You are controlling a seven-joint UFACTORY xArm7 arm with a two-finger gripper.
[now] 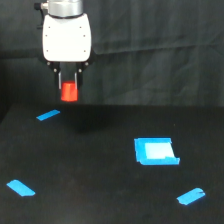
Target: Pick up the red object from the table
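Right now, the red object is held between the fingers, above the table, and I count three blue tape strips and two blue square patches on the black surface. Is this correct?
Not quite. The exterior view shows only one blue square patch, not two. The rest holds: the red object is between the fingers, above the table, and there are three blue tape strips.

Gripper (69, 80) hangs at upper left of the exterior view, above the wide matte black desk (100, 190). Small red-orange cylinder (69, 92) sits between the jaws, clear of the desk surface. Short blue tape strip (48, 115) lies on the desk just below and left of the cylinder. Blue square patch (156, 151) lies right of centre. Second blue tape strip (21, 188) near left front; third blue tape strip (191, 196) right front, below the patch.
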